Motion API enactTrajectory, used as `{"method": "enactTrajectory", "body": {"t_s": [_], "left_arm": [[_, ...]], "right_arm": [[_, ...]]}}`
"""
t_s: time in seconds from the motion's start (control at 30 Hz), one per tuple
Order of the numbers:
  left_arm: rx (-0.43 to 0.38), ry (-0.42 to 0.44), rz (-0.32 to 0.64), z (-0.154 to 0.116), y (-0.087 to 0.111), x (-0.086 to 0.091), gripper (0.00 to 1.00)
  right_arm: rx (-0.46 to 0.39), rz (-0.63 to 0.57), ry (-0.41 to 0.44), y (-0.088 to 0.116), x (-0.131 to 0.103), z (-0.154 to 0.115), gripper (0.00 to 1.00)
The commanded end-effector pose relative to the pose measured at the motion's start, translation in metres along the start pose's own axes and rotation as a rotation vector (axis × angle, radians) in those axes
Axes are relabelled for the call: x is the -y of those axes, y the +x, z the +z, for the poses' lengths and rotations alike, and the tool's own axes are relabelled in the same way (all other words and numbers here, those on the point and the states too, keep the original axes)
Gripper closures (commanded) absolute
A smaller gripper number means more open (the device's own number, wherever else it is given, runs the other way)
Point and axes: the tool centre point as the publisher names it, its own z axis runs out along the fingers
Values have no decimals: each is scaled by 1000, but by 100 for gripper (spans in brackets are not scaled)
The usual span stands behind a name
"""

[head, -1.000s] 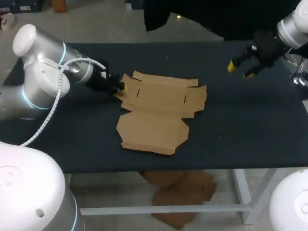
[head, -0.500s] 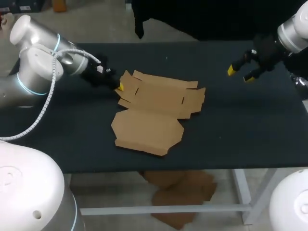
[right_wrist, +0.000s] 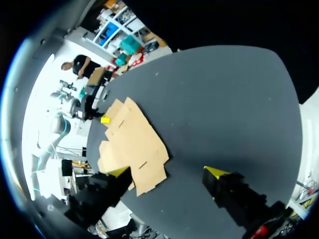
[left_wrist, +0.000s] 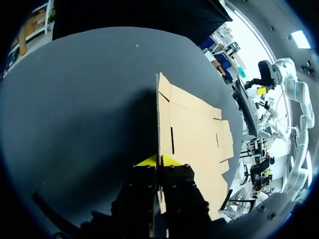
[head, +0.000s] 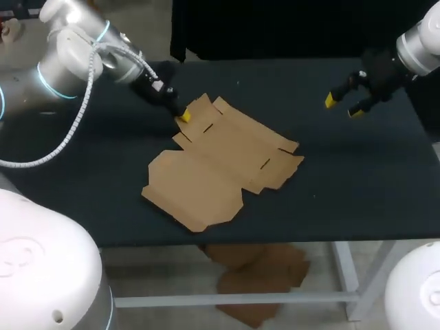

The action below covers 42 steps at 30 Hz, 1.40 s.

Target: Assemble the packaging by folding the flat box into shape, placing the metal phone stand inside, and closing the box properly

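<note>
Dark counter [head: 357, 199] carries the flat box [head: 220, 158], a brown cardboard sheet lying unfolded and spreading out ahead of the left gripper [head: 182, 117]. That gripper is clamped on a corner flap, with one yellow tip on each side of the cardboard edge. Well apart from the box, the right gripper [head: 342, 105] hangs over bare counter, fingers spread wide, holding nothing.
</note>
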Motion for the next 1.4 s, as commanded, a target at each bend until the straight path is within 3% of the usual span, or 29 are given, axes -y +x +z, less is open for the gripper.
{"method": "enactTrajectory", "body": {"t_s": [0.03,0.23,0.57,0.67,0.73,0.83,1.0,1.4], "left_arm": [[15,-259,77,7,3,13,100],[10,-315,130,11,-1,24,100],[51,-325,162,17,-2,48,98],[60,-324,158,21,-4,53,57],[68,-318,147,24,-6,55,0],[92,-290,122,25,-7,56,0],[109,-164,33,9,-11,55,0],[82,56,-74,-45,-6,26,0]], "right_arm": [[-1,0,1,0,0,-1,0],[-1,0,1,0,0,-1,0],[-1,0,1,0,0,-1,0],[-1,0,1,0,0,-1,0],[-1,0,1,0,0,-1,0],[-1,0,1,0,0,-1,0],[-1,0,1,0,0,-1,0],[-1,0,1,0,0,-1,0]]}}
